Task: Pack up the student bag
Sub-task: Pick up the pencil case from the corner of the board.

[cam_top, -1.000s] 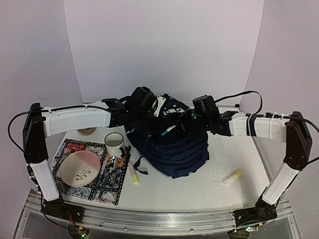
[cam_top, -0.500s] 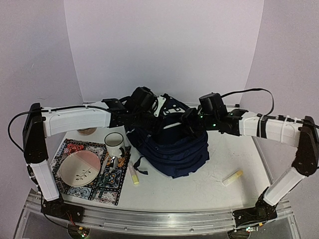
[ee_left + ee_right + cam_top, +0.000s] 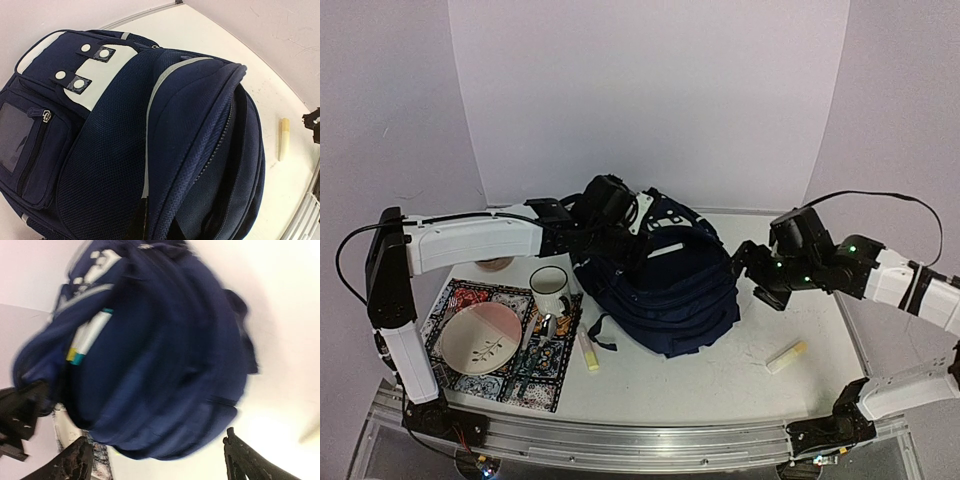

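Left arm extends level to the right; left gripper is clenched on the far-left rim of the student bag. Right arm is bent; right gripper is released, just right of the bag. The bag lies at table centre, navy, mouth agape, with two markers inside.

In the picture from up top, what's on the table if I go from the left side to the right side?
pink plate → white mug → first yellow stick → student bag → second yellow stick
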You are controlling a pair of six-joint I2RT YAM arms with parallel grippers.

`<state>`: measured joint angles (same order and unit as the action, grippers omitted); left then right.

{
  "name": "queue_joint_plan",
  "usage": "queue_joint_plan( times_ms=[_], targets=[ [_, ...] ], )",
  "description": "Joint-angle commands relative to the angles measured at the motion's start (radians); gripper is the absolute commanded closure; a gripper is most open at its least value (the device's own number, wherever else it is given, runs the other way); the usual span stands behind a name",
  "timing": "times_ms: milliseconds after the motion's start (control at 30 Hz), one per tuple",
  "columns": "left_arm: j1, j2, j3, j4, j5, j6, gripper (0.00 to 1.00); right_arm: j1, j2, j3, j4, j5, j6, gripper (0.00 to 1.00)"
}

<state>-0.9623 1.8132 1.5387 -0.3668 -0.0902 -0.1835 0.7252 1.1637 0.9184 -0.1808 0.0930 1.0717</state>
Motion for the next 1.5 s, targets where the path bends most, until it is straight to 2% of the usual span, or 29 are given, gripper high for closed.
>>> queue_joint_plan(
  times_ms=[0, 233, 533, 733, 900, 1267, 1333, 1467],
  targets=[
    [-0.006, -0.098, 0.014, 0.086, -0.011, -0.01, 1.0, -0.01, -0.105, -0.093, -0.216, 0.116, 0.019, 0.02],
    [-0.006, -0.11, -0.002, 0.086, -0.017, -0.011, 1.0, -0.076, -0.208, -0.25, -0.324, 0.135, 0.14, 0.02],
    [-0.006, -0.107, -0.005, 0.086, -0.011, -0.02, 1.0, -0.26, -0.14, -0.388, -0.309, 0.031, 0.144, 0.03],
    [-0.006, -0.101, 0.0, 0.086, -0.01, -0.025, 1.0, -0.276, 0.015, -0.374, -0.272, 0.025, 0.148, 0.23],
    [-0.006, -0.098, 0.003, 0.086, -0.009, -0.03, 1.0, -0.28, 0.085, -0.358, -0.243, 0.03, 0.146, 0.38],
    [-0.005, -0.097, 0.004, 0.084, -0.008, -0.033, 1.0, -0.292, 0.209, -0.357, -0.15, 0.007, 0.122, 0.61],
    [-0.006, -0.1, 0.001, 0.084, -0.008, -0.033, 1.0, -0.292, 0.228, -0.356, -0.141, 0.001, 0.115, 0.69],
    [-0.006, -0.111, -0.009, 0.083, -0.014, -0.029, 1.0, -0.293, 0.232, -0.347, -0.132, -0.007, 0.08, 0.91]
  ],
)
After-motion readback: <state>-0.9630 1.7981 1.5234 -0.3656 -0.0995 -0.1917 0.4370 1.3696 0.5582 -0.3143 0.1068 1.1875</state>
